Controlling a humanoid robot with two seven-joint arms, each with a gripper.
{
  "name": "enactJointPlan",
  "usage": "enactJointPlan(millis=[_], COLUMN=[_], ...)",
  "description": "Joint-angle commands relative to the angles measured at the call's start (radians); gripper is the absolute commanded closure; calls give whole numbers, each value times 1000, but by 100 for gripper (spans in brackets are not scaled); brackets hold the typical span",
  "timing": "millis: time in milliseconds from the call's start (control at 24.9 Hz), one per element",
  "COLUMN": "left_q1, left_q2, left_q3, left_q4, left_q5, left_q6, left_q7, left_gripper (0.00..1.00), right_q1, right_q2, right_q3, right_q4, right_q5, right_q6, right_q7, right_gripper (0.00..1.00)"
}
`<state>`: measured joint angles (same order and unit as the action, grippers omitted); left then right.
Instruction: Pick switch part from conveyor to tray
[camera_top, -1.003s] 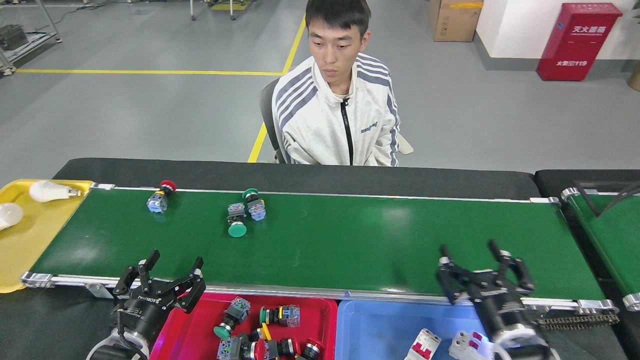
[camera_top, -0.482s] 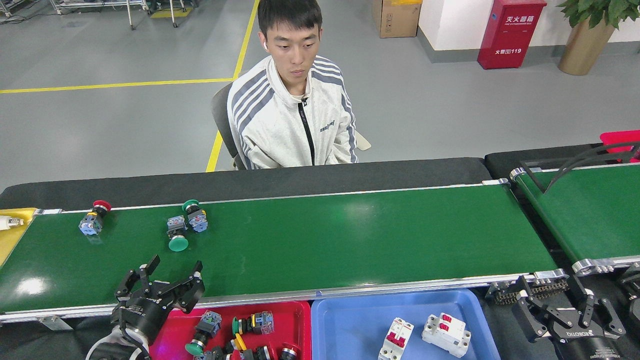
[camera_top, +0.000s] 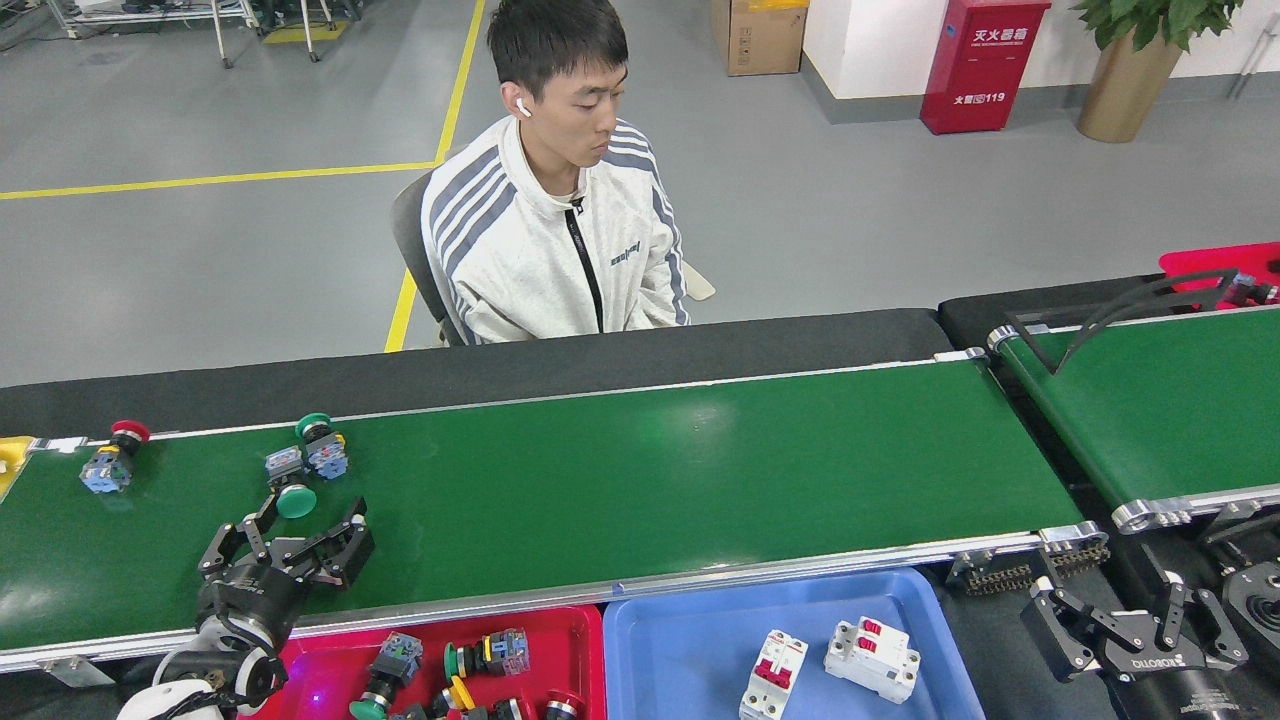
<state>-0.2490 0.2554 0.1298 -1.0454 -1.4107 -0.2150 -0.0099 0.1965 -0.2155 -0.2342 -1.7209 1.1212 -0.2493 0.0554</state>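
Three push-button switch parts lie at the left end of the long green conveyor (camera_top: 650, 480): one with a red cap (camera_top: 108, 458) and two with green caps (camera_top: 322, 446) (camera_top: 288, 482) side by side. My left gripper (camera_top: 300, 525) hovers open over the belt, just in front of the nearer green-capped part and not touching it. Beyond the conveyor's right end, low over the black table, my right gripper (camera_top: 1115, 597) is open and holds nothing. The red tray (camera_top: 560, 630) at the front holds several switch parts.
A blue tray (camera_top: 680, 650) with two white-and-red breakers sits right of the red tray. A person sits behind the conveyor. A second, shorter green belt (camera_top: 1160, 410) with black cables stands at the right. A yellow tray corner (camera_top: 8, 455) shows at far left.
The view has swung to the right. My left gripper has moved forward from the red tray's edge onto the belt, towards the green-capped parts. My right gripper has drawn back off the belt.
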Motion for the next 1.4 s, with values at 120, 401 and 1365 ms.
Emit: enactJointPlan(millis=[120, 401, 1365], left_q1=[-32, -99, 511], left_q2=[47, 50, -15], left_q3=[36, 33, 102], left_q4=[53, 194, -544], left_q5=[1, 3, 96], left_q6=[46, 206, -530], left_q7=[8, 14, 65], left_gripper=[1, 48, 0], right_q1=[-29, -32, -23], right_q2=[-1, -1, 16], right_q3=[-5, -1, -4], right_q4=[-6, 1, 3], right_q5=[-1, -1, -1], right_q6=[-34, -34, -24], right_q7=[7, 7, 20], right_gripper=[0, 0, 0])
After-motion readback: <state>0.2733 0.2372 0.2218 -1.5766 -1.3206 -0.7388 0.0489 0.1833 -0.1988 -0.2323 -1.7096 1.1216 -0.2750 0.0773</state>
